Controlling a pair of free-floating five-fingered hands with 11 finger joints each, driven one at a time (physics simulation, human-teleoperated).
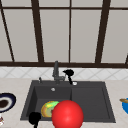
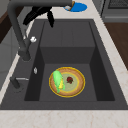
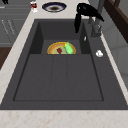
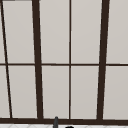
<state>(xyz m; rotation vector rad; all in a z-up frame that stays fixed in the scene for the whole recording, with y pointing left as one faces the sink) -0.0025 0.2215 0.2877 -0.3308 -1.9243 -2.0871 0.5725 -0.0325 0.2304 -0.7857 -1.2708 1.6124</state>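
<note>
While the right hand (image 1: pixel 68 74) hovers just beside the faucet (image 1: pixel 56 72) with its fingers relaxed and pointing down, holding nothing, the plate (image 2: pixel 67 82) lies in the sink (image 2: pixel 100 60) basin, and the left hand (image 1: pixel 34 118), fingers unreadable, waits at the front edge.
</note>
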